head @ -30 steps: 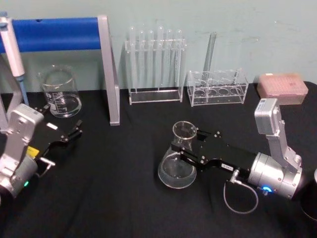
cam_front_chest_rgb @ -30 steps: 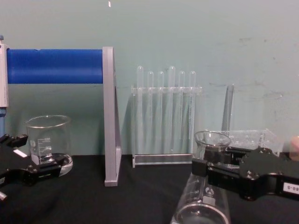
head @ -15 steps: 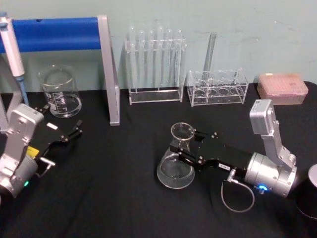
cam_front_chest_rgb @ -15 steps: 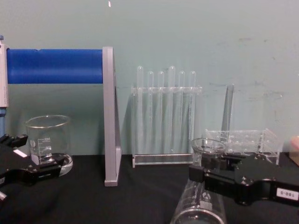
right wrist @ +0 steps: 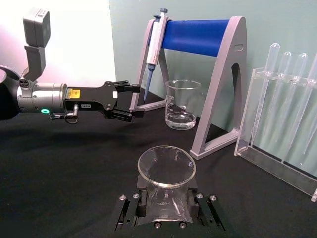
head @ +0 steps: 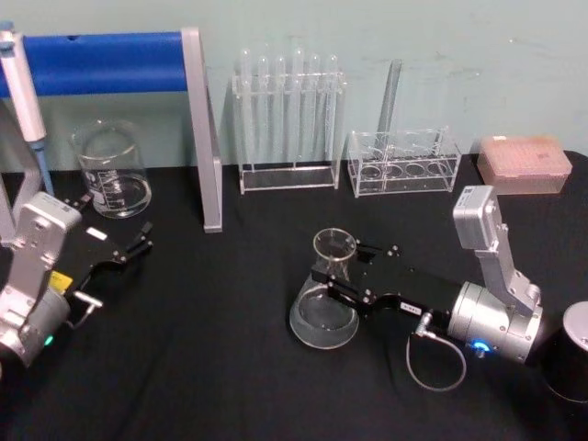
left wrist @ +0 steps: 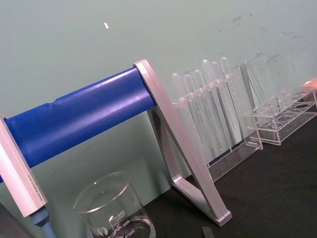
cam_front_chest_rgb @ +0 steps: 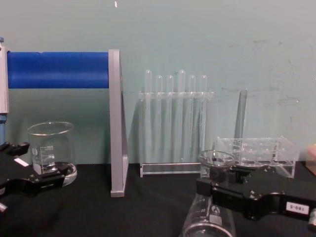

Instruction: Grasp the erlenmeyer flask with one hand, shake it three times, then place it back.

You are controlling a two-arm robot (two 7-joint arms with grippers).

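Black cloth tabletop [head: 230, 377], teal wall [head: 478, 55] behind it. Your right gripper [head: 329, 278] is clenched on the neck of the clear glass conical erlenmeyer flask [head: 323, 322], just under the flared rim, with 1 black jaw on each side. Right wrist view confirms it: the neck sits squarely between the jaws, mouth toward the camera. The flask is near the table's centre, in front of the racks, roughly upright, wide base low at the cloth. I can't tell whether the base touches the cloth or sits just off it, since the chest view cuts the base off. Your right arm comes in from the right, lying low over the table.

Behind the flask, along the wall:
- A tall clear acrylic rack [head: 287, 175] holds 6 clear test tubes.
- To its right, a low clear acrylic rack [head: 404, 184] has 1 long glass tube standing in it.
- Right of that sits a pink rectangular tip box [head: 524, 163].

Left of the tall rack is a grey A-frame stand with a blue crossbar [head: 101, 62]. A white-and-blue pipette [head: 20, 92] hangs at its far-left end. A clear straight-walled graduated glass beaker [head: 110, 170] stands under the bar.

Your left gripper [head: 138, 246] is parked at the left, just in front of the beaker. Its fingers are spread and hold nothing, and it is well apart from the flask.
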